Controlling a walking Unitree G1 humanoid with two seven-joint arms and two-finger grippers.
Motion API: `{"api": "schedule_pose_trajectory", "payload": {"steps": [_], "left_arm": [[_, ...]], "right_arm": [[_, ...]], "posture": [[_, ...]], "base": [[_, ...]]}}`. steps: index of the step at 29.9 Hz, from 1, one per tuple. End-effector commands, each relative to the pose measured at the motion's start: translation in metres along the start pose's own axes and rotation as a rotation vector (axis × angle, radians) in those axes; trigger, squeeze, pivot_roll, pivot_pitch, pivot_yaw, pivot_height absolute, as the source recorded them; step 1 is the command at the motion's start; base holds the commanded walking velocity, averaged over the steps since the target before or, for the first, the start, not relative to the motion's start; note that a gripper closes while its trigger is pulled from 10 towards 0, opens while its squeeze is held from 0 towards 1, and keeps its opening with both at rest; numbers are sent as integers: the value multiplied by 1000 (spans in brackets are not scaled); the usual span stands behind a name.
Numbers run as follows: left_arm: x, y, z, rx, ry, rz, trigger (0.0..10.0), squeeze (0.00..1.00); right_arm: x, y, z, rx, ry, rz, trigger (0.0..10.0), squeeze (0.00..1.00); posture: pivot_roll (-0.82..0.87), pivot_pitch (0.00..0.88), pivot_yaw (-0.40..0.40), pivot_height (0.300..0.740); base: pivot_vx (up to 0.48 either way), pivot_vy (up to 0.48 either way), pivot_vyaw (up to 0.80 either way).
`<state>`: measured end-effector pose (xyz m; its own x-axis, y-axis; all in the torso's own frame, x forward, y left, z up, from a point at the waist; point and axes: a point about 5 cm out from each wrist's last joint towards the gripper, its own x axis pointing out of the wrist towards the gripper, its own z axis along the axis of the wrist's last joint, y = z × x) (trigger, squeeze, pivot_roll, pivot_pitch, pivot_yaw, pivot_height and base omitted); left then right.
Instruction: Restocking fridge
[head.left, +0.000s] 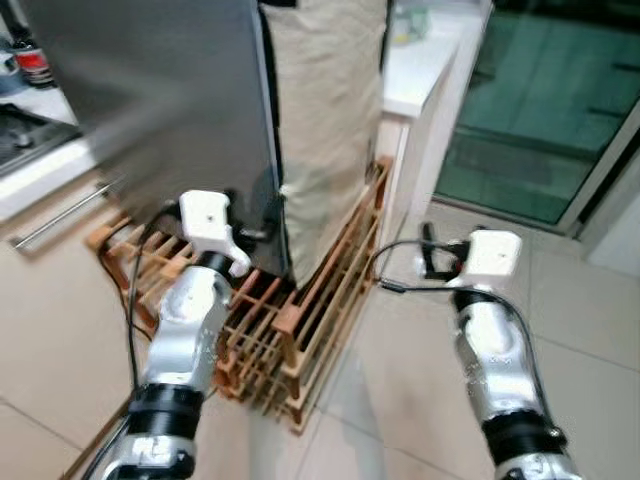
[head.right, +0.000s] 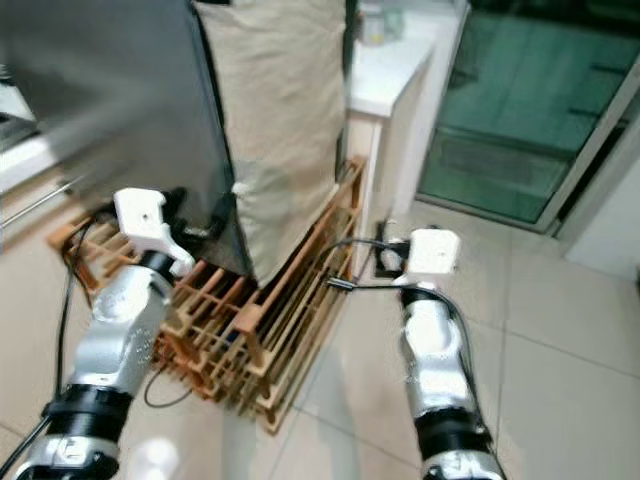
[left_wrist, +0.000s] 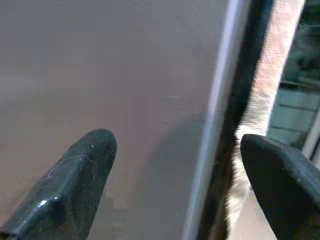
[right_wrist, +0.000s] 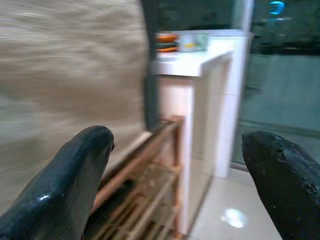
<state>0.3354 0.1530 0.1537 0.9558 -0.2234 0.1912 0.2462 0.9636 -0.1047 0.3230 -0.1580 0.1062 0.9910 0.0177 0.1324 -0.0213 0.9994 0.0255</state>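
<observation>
Two silver arms reach forward toward the grey fridge door (head.left: 160, 100), which stands directly ahead of the left gripper (left_wrist: 175, 190); the fingers (left_wrist: 75, 175) of this gripper are spread wide, straddling the door's edge and holding nothing. Beyond that edge hangs a beige woven cloth (head.left: 325, 120), and below it a wooden slatted rack (head.left: 300, 330) rests on the tiled floor (head.left: 590, 310), between the two arms. Ahead of the right gripper (right_wrist: 180, 175), whose fingers (right_wrist: 75, 180) are likewise parted and empty, a white counter (right_wrist: 200, 62) carries a few small items too blurred to identify.
</observation>
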Motion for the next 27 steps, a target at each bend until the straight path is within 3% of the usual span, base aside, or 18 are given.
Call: {"api": "schedule_pose_trajectory", "payload": {"steps": [1,8,13,27], "left_arm": [[4,-7,3,-6,-1,-18,10000,0],[21,-22,11,-36,15,-58,10000,0],[35,-20,7,-35,47,-16,10000,0],[49,-33,7,-70,42,-41,10000,0]], "right_arm": [[1,-6,2,-5,-7,-13,10000,0],[4,-7,3,-4,-4,-19,10000,0],[5,-7,4,-8,-5,-20,10000,0],[2,-8,2,-14,-2,-24,10000,0]], "posture": [[-94,0,44,740],[-96,0,42,740],[-104,0,40,740],[-121,0,53,740]], "base": [[0,0,0],[0,0,0],[0,0,0],[0,0,0]]}}
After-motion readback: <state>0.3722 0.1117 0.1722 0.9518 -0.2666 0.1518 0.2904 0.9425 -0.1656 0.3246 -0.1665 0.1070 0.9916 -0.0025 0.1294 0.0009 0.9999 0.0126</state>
